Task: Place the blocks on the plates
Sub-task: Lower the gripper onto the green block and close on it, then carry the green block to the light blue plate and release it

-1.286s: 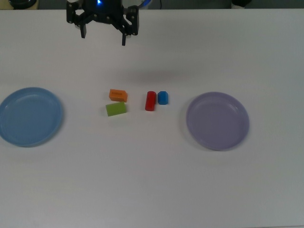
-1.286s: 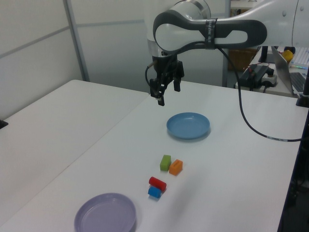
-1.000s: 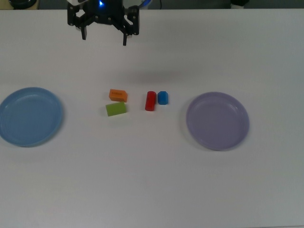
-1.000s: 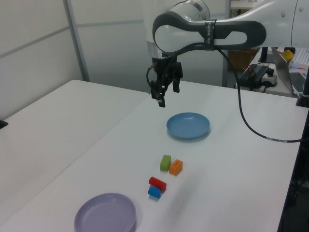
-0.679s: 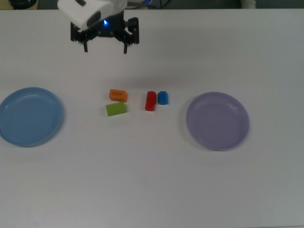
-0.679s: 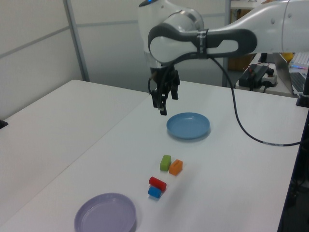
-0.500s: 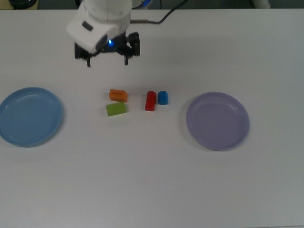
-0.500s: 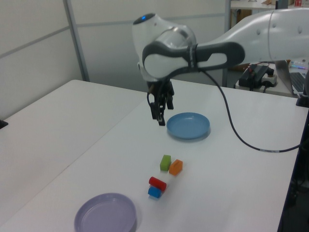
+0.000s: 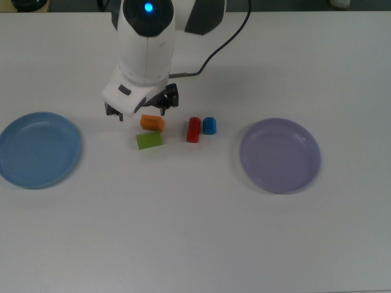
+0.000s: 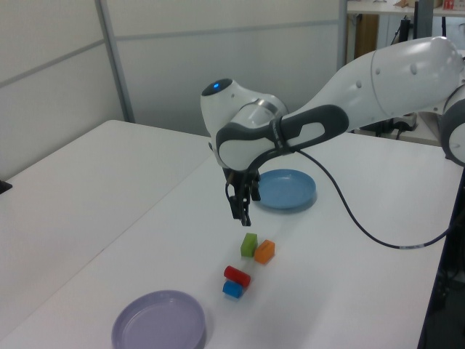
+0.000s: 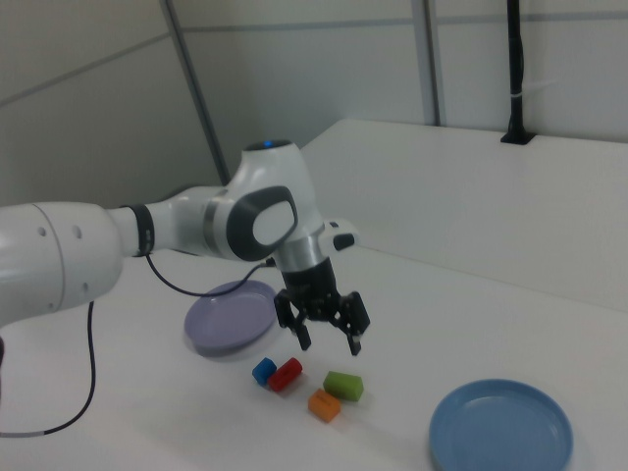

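Down from the top view's upper edge, my spread, empty gripper (image 9: 141, 113) now hovers over the small green rectangular block (image 9: 151, 122) at frame centre-left, poised to straddle it for carrying to the round light-blue plate (image 9: 38, 149).
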`<state>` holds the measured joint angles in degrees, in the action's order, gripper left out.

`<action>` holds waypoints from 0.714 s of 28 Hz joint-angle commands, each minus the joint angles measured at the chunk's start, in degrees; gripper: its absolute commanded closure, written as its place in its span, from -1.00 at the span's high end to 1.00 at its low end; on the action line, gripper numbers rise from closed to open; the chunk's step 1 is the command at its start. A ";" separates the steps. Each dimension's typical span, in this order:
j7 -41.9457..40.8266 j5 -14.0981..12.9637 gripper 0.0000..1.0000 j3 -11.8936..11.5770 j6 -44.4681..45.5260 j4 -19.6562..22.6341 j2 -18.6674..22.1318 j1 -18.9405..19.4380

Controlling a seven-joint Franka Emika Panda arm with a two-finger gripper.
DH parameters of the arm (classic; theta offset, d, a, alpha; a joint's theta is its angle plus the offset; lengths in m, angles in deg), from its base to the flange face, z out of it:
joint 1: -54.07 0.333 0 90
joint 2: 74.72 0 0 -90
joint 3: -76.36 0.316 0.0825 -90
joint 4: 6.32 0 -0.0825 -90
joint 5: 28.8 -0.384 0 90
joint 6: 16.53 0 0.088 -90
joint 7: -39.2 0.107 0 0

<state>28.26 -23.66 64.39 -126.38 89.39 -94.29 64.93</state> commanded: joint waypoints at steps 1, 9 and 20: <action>-1.19 1.01 1.00 0.20 -3.17 1.76 -2.75 -0.31; -1.02 0.66 1.00 0.20 -5.81 2.12 -5.48 -0.75; -0.40 0.14 1.00 0.29 -8.09 2.21 -7.50 -0.66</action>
<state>28.26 -23.66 64.39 -131.68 90.62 -101.72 64.62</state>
